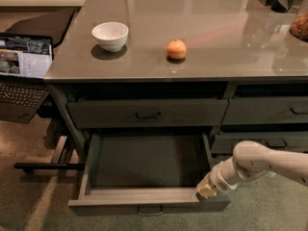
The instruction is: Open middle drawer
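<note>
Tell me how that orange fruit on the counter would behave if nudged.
The fruit looks round, so it would probably roll on the glossy counter. It seems small, likely light. The gripper is at a front corner of the open middle drawer.

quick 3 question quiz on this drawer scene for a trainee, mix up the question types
1. True or false: the middle drawer is shut.
2. Where is the gripper?
A) at the left end of the middle drawer's front
B) at the right end of the middle drawer's front
C) on its centre handle
3. Fill in: on the counter, as the picture shows it, the bowl stands to the ___ of the orange fruit.

Key: 1 false, it is pulled out; 2 B; 3 left.
</note>
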Available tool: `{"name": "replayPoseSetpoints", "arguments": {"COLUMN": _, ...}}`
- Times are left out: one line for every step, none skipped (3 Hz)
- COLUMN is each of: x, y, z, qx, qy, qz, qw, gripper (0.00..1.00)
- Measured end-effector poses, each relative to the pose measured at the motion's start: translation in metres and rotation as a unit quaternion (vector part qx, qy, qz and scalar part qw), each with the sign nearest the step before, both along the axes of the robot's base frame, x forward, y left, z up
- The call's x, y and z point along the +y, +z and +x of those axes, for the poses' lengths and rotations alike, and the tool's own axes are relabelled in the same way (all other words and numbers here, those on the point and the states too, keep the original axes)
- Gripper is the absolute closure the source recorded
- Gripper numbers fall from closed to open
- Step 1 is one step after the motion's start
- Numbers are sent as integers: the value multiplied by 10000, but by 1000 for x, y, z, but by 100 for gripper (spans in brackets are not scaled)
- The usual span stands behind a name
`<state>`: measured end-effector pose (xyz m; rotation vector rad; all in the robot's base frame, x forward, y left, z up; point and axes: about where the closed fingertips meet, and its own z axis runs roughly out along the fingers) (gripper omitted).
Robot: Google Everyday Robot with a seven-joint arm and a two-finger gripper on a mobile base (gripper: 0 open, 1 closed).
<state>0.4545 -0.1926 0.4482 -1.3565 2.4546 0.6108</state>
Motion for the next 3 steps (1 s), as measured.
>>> {"name": "replayPoseSetpoints", "arguments": {"x": 1, "y": 0, "z": -31, "qx": 138, "qy": 323, "qz": 31, "qw": 9994, "gripper": 82}}
{"name": "replayPoseSetpoints", "arguments": {"x": 9, "y": 10, "z": -39, "qx": -32, "qy": 566, "qz": 140, "qw": 9983, "gripper": 58}}
{"name": "replayPoseSetpoints", "arguments": {"x": 9, "y": 11, "z": -39, "qx": -41, "qy": 581, "qz": 146, "qw": 9982, "gripper": 35}}
